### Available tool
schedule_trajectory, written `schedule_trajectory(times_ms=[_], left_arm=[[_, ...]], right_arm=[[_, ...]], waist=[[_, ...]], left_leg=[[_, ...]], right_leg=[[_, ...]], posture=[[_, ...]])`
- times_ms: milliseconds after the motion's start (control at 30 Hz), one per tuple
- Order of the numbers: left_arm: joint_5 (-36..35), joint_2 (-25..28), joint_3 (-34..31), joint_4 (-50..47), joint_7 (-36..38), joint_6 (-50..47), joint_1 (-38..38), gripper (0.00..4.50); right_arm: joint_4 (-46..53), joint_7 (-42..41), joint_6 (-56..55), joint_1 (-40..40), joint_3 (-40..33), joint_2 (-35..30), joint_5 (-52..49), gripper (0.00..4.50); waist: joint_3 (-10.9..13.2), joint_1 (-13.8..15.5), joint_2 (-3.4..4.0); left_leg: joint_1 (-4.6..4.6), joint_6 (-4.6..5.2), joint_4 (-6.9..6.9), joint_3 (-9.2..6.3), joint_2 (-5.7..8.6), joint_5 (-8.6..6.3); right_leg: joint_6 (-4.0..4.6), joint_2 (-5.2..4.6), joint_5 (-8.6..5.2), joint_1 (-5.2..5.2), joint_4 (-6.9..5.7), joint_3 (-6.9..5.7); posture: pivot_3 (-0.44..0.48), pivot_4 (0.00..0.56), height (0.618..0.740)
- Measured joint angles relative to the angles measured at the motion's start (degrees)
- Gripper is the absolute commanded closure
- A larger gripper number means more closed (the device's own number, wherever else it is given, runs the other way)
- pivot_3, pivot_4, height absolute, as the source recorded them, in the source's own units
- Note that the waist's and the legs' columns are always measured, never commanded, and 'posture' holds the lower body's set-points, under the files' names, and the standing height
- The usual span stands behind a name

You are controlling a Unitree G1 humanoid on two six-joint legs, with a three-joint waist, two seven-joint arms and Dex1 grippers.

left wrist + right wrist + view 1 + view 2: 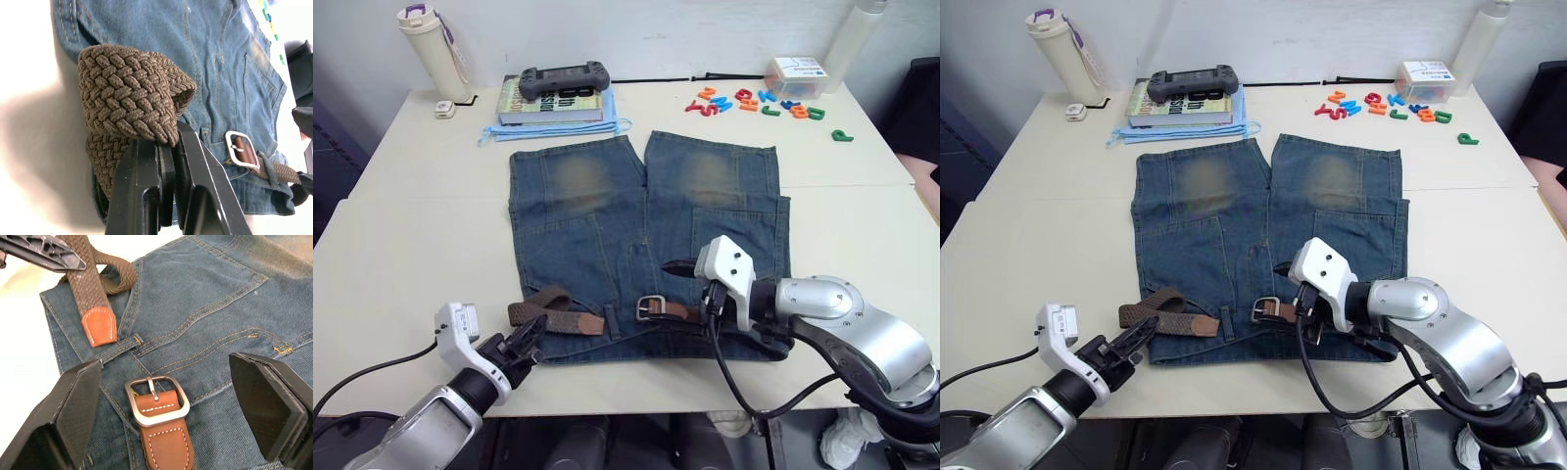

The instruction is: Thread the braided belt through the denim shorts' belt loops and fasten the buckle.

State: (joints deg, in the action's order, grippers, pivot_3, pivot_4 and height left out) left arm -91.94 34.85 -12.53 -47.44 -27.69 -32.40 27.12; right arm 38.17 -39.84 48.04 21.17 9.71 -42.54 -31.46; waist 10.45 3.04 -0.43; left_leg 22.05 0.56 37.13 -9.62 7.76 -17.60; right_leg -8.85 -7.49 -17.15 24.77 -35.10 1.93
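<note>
The denim shorts (pixel 607 235) lie flat on the table, waistband toward me. The braided belt (pixel 548 315) runs along that waistband and folds into a loop at its left end. Its tan tip (pixel 99 325) rests beside a belt loop (pixel 120 343). The silver buckle (pixel 651 306) lies unfastened on the denim, on its tan leather end. My left gripper (pixel 527 343) is shut on the near edge of the belt's fold (pixel 132 93). My right gripper (pixel 171 416) hovers open just above the buckle (pixel 156 401), with one finger (pixel 73 411) on each side of it.
A book (pixel 553 103) with a grey game controller (pixel 563 78) on top sits beyond the shorts, on a blue face mask. A cream bottle (pixel 435 49) stands at the far left. Coloured letters (pixel 759 103) and a small box (pixel 795 73) are at the far right. The table's near edge (pixel 626 397) is close.
</note>
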Motion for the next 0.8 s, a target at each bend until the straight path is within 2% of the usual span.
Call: schedule_trajectory(times_ms=[333, 800], left_arm=[[0.7, 2.0, 2.7, 0.6, -4.1, -0.1, -7.6, 4.50], [-0.5, 2.4, 5.0, 1.1, -3.5, -1.0, -7.2, 4.50]], right_arm=[[1.2, 1.4, 2.2, 0.1, -0.8, 0.6, -1.5, 0.06], [2.2, 3.2, 3.6, 0.1, -1.1, 1.0, -2.0, 0.06]], waist=[[0.0, -0.1, -0.01], [0.0, -0.1, -0.01]], left_leg=[[0.00, 0.02, 0.00, 0.11, -0.02, -0.01], [-0.01, 0.02, 0.03, 0.16, -0.07, 0.00]], right_leg=[[-0.02, 0.04, 0.08, 0.03, 0.01, 0.12], [-0.03, 0.07, 0.13, 0.04, 0.01, 0.14]], posture=[[0.000, 0.150, 0.730], [0.000, 0.150, 0.730]])
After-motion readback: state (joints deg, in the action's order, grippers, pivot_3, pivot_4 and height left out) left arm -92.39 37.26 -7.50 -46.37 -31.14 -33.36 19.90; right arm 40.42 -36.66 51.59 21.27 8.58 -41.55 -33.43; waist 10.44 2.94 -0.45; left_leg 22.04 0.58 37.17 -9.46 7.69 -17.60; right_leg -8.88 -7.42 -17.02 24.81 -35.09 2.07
